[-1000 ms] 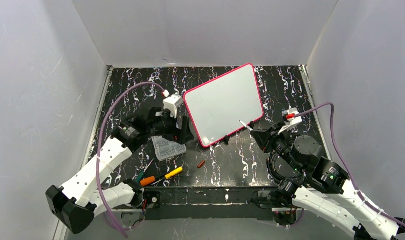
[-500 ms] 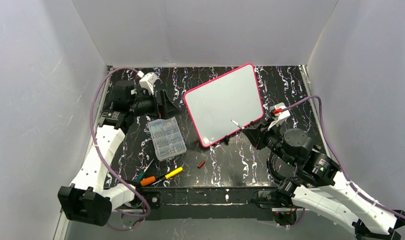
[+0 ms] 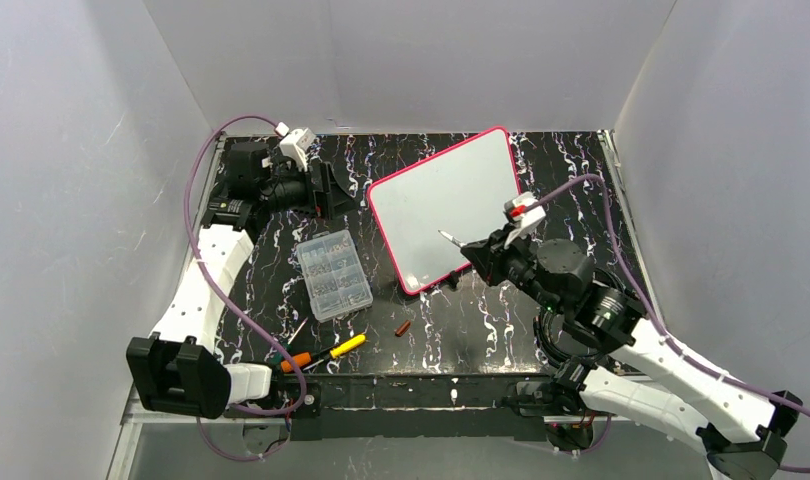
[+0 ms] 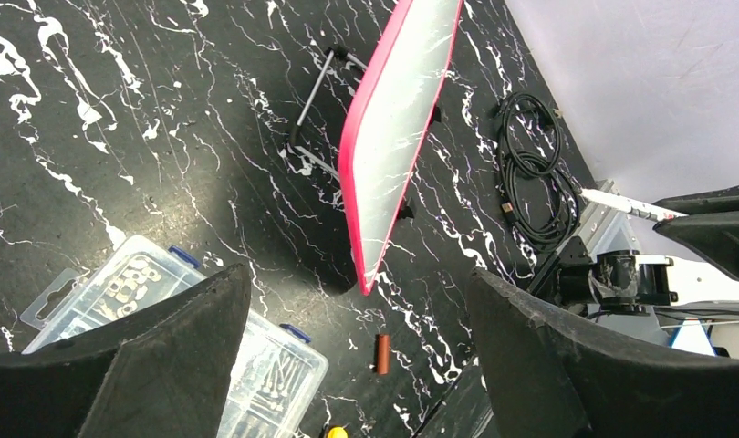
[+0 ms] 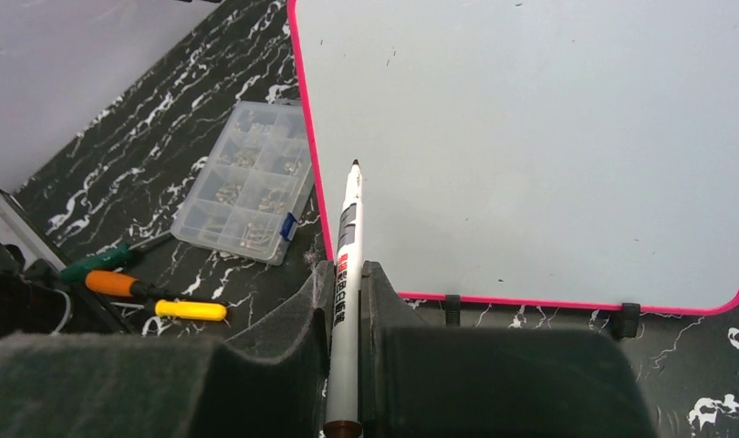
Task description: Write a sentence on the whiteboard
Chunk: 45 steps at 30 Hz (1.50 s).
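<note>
The whiteboard (image 3: 451,200) has a pink rim and leans tilted on a wire stand (image 4: 316,109) at mid-table. Its face (image 5: 530,137) is bare, and no sentence is in view. My right gripper (image 3: 478,252) is shut on a white marker (image 5: 349,228). The marker's dark tip (image 3: 443,234) points at the board's lower left part, close to the rim. Whether it touches, I cannot tell. My left gripper (image 3: 326,190) hangs open near the board's left edge (image 4: 393,128), with nothing between its fingers.
A clear organizer box (image 3: 334,275) lies left of the board. A brown marker cap (image 3: 403,328) rests in front of it. Screwdrivers with orange and yellow handles (image 3: 326,352) lie near the front edge. A black cable coil (image 4: 530,173) sits to the right of the board.
My left arm has swung up and toward the back of the table. My right gripper has carried the marker left and up, over the board's lower part.
</note>
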Available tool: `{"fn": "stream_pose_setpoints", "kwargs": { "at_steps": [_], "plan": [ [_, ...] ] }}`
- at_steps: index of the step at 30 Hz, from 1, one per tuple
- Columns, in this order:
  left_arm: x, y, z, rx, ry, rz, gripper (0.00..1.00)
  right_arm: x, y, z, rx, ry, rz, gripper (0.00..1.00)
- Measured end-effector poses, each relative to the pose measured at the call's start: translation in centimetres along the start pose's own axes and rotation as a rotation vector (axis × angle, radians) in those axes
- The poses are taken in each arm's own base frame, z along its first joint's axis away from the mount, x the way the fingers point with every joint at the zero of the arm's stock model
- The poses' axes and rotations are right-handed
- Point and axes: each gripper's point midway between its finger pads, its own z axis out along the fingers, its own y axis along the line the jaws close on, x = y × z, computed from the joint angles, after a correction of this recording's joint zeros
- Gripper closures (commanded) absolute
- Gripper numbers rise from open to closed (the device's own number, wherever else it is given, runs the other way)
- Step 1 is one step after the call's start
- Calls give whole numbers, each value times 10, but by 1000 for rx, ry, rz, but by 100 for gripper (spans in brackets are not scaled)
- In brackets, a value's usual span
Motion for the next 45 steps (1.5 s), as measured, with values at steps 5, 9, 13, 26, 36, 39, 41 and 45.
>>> {"fn": "stream_pose_setpoints", "kwargs": {
  "at_steps": [5, 9, 13, 26, 36, 39, 41, 45],
  "plan": [
    [4, 8, 7, -4, 22, -4, 15, 6, 0, 15, -1, 43, -58, 99],
    [6, 9, 10, 9, 21, 6, 15, -1, -7, 26, -10, 42, -66, 99],
    [19, 13, 13, 15, 46, -8, 15, -14, -37, 41, -2, 24, -13, 99],
    [44, 18, 18, 33, 93, -63, 19, -21, -52, 50, -148, -82, 118, 99],
    [45, 17, 32, 96, 97, -130, 25, 4, -56, 35, -121, -89, 132, 99],
    [49, 17, 36, 103, 110, -148, 27, 3, -57, 34, -116, -94, 124, 99],
    [50, 16, 39, 109, 114, -149, 28, 3, -59, 35, -108, -93, 124, 99],
    [52, 13, 42, 118, 121, -150, 29, 4, -59, 36, -105, -90, 120, 99]
  ]
}}
